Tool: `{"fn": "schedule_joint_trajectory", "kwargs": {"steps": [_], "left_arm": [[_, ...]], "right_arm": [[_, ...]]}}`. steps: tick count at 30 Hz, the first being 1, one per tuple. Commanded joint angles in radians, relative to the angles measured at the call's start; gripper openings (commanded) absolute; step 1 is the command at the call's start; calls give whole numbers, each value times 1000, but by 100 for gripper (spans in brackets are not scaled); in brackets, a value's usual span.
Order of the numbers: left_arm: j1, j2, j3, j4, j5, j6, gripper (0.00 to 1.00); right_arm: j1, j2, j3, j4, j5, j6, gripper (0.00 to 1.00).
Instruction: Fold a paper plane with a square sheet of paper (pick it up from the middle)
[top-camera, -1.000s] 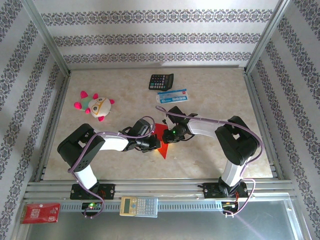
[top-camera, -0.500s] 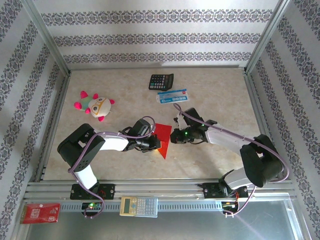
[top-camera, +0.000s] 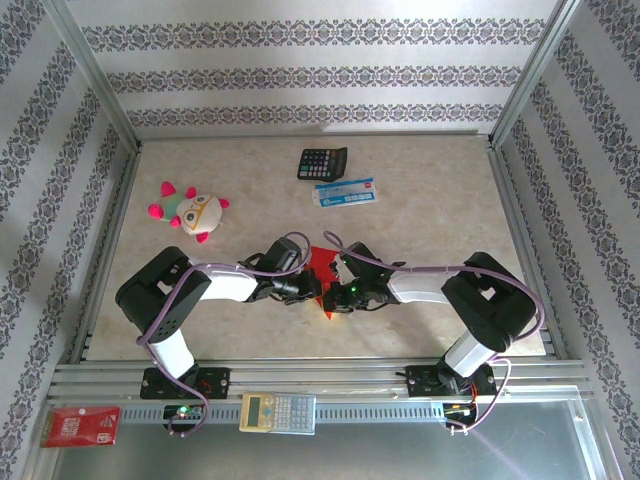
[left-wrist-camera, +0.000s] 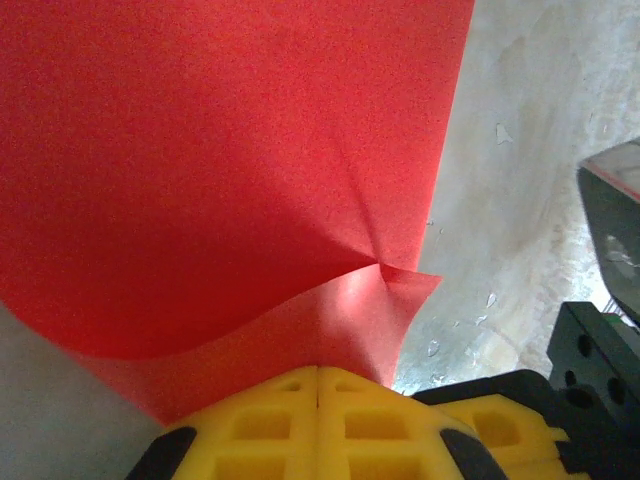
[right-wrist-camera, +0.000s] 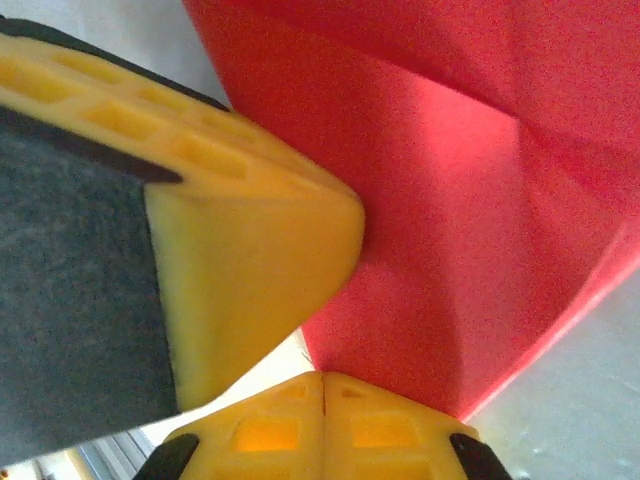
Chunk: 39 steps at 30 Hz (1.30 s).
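The square sheet of paper lies red and partly folded on the table's middle, between both arms. In the left wrist view the paper shows an upper layer bowing over a lower flap with a small crease. My left gripper is shut, its yellow pads together against the flap's near edge; from above the left gripper sits at the paper's left side. My right gripper is shut too, its tips at the lower edge of the paper, right beside a left finger. From above the right gripper is at the paper's lower tip. Whether either pinches paper is unclear.
A black calculator and a blue-white packet lie toward the back. A plush toy sits at the left. On the front rail are a beige calculator and a red printed packet.
The right gripper swung out to the right, then came back against the paper's near tip beside the left gripper and closed. The left arm held still.
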Motion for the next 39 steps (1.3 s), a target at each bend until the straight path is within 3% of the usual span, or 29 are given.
{"fn": "schedule_joint_trajectory", "kwargs": {"steps": [1,13,18,39], "left_arm": [[6,70,-30,-141,-70,32,0],[11,15,63,-214,-34,55,2],[34,29,77,-225,-26,71,2],[205,81,122,-227,38,152,8]], "right_arm": [[11,28,22,30,3,4,0],[9,33,-81,-39,77,-3,0],[9,40,-65,-163,130,-18,0],[15,41,-68,-320,180,-44,0]]}}
